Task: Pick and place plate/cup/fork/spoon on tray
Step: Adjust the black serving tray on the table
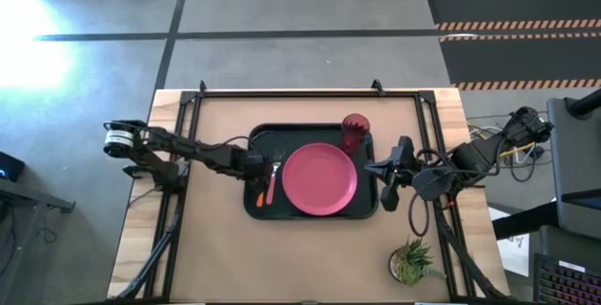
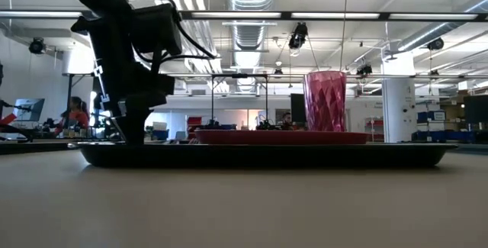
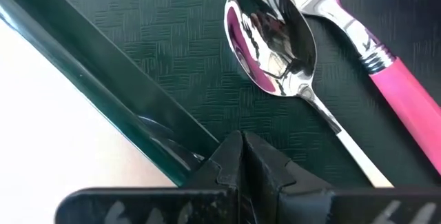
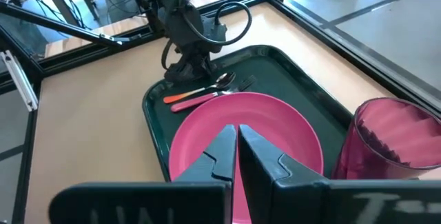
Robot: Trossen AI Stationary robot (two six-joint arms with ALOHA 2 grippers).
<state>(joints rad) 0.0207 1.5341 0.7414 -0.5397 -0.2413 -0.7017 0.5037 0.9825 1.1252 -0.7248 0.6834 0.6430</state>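
Hovering low over the left end of the tray (image 1: 310,213), the left gripper (image 1: 255,161) has its fingers pinched together on nothing, with the spoon (image 3: 272,41) and fork (image 3: 386,79) lying side by side on the tray floor just in front of it, between it and the plate (image 1: 319,178). That plate sits flat in the middle of the tray, and the cup (image 1: 355,131) stands upright in the tray's far right corner, just beside the plate's rim. Over at the tray's right edge the right gripper (image 1: 368,170) waits, fingers also closed and empty, pointed across the plate.
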